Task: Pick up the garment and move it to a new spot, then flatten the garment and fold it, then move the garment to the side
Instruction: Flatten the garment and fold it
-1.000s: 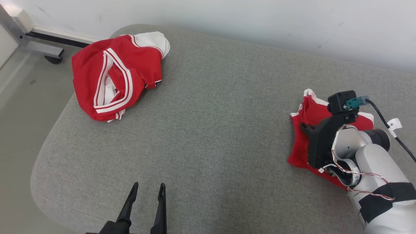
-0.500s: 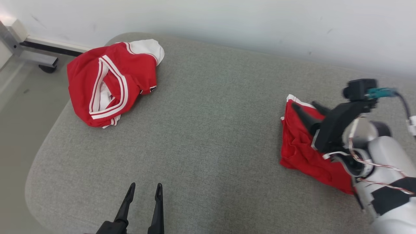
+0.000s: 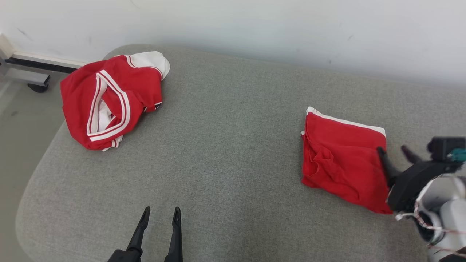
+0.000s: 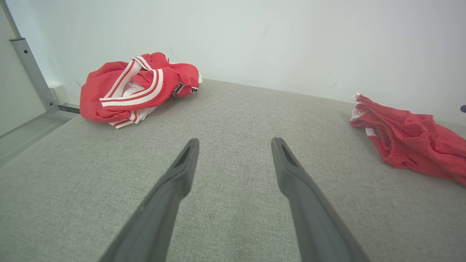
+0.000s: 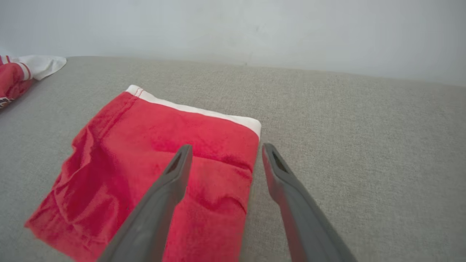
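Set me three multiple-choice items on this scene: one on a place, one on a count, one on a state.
1. Where on the cushion does the folded garment lie?
A. At the far left corner
B. At the right side, by the right gripper
C. Hanging over the near edge

2. How many red garments are on the cushion?
A. One
B. Two
C. Three

3. How does the right gripper stand?
A. Open, gripping nothing
B. Shut on the folded garment
C. Shut on nothing

Answers:
1 B: it lies flat at the cushion's right, with the right gripper at its edge.
2 B: there is the folded garment and a crumpled garment at the far left.
3 A: its jaws stand apart with no cloth pinched between them.
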